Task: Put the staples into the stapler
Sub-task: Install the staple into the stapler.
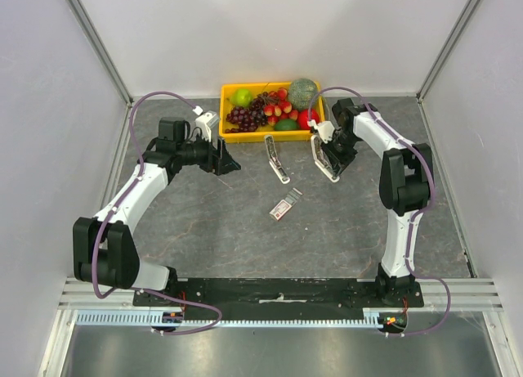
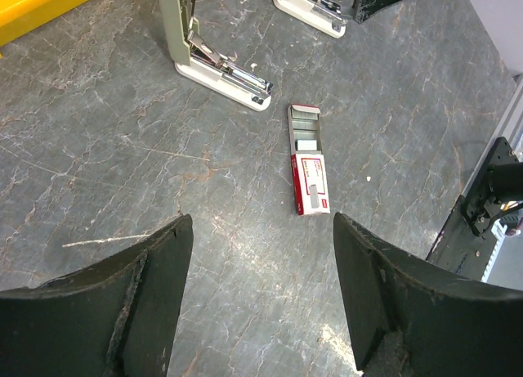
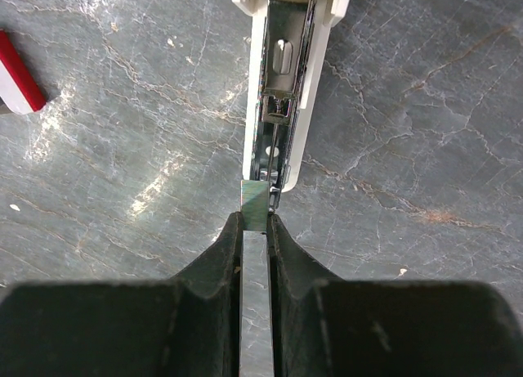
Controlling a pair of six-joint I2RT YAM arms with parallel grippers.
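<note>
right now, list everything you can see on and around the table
staple box: one, red and white, partly slid open, table centre
left stapler: one, white, opened, in front of the tray
right stapler: one, white, opened, under the right gripper
staple strip: one, silvery, tip at the right stapler's channel
tray: one, yellow, far edge
fruit: several, green, red, purple, in tray
table: one, dark grey marbled
left gripper: black, open, empty
right gripper: black, shut on staple strip
</note>
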